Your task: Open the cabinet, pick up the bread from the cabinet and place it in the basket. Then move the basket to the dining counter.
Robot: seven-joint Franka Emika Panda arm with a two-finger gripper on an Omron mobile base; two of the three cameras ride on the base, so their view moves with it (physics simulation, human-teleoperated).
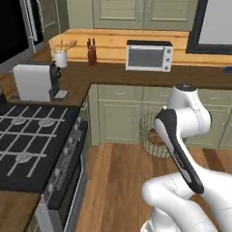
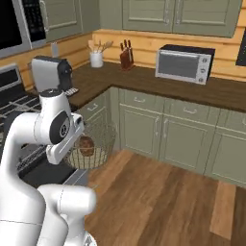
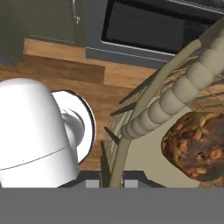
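From the left base view, the basket (image 1: 153, 136) was seen held off the floor in front of the lower cupboards (image 1: 122, 113), partly hidden behind the white arm (image 1: 181, 136). A brown lump, the bread (image 1: 155, 137), was made out dimly through the wires. The mesh was judged light and springy, stiff enough to keep its shape but not to be squeezed hard.

From the right base view, the basket (image 2: 91, 144) was seen hanging beside the arm's wrist, above the wooden floor (image 2: 163, 197) and near the stove (image 2: 14, 110), with the bread (image 2: 86, 145) lying on its pale base. The bench (image 2: 158, 84) with the toaster oven (image 2: 184, 63) stood well apart behind it. The load was judged light, yet loose: the bread could roll if the basket were tipped, so a level carry was thought wise.

In the hand view, the hand (image 3: 109, 183) was found clenched on the basket's rim (image 3: 175, 94), a wire upright passing between the finger tips. The bread (image 3: 197, 146) was seen close up, crusty and rough, resting inside on the base. The thick twisted rim was judged the soundest place for a hold, the thin wires being easily bent.
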